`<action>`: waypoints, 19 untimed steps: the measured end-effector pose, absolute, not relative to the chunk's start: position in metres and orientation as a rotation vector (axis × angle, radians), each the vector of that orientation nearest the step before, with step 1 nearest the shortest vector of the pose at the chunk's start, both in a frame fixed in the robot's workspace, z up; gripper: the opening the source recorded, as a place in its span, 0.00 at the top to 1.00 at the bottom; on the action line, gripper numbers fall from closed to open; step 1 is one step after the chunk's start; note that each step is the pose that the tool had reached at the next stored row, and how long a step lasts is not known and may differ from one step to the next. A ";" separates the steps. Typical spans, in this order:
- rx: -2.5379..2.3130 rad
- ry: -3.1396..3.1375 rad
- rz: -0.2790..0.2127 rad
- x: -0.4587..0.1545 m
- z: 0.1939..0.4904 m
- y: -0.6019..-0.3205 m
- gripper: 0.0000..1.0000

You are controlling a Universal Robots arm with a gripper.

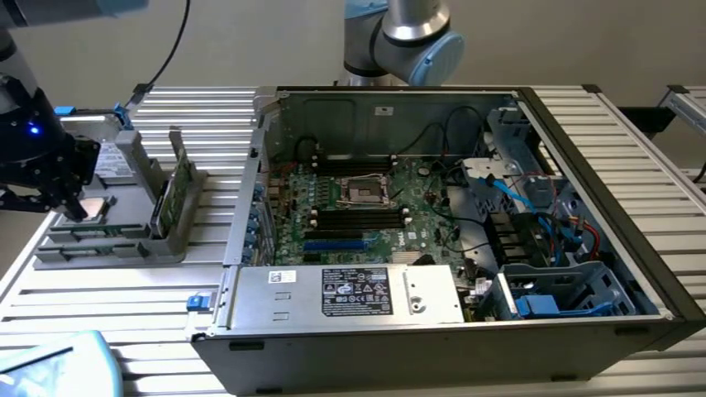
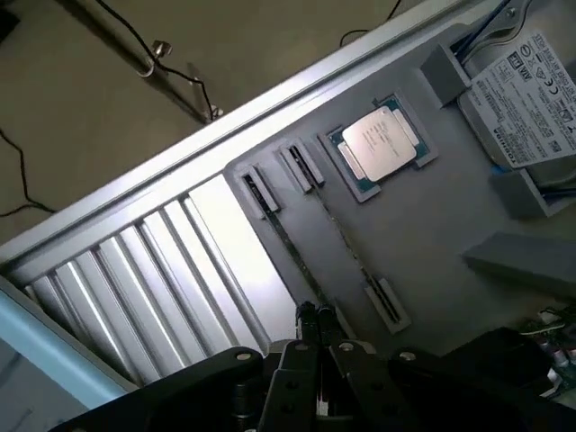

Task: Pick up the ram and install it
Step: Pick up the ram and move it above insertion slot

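Exterior view: claw [image 1: 73, 210] clenched nr CPU [image 1: 98, 207] on grey tray [image 1: 88, 251]; drive [image 1: 117, 157] & upright ram [image 1: 165, 203] alongside.

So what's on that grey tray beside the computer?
On the tray: a silver processor chip, a labelled drive and the ram standing on edge. The gripper hides whatever lies beneath it.

Your gripper [image 1: 71, 207] hangs pointing down near the edge of the worktop [image 1: 111, 289] at the exterior view's left, with a blue light on its black body. Its jaws are closed together, tip against tip. A grey, blue-capped joint of your arm [image 1: 414, 37] stands beyond the far edge.
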State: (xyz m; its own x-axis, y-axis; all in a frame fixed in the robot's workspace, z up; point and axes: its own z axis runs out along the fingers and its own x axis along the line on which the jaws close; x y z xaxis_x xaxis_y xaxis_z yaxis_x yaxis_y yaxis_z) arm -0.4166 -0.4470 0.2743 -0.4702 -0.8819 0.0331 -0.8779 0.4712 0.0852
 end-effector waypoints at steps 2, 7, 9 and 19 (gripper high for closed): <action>1.628 -2.604 -0.094 -0.417 0.273 -0.447 0.90; 1.749 -2.532 -0.115 -0.417 0.270 -0.447 0.90; 1.798 -2.503 -0.126 -0.417 0.269 -0.447 0.90; 2.005 -2.339 -0.133 -0.417 0.264 -0.447 0.90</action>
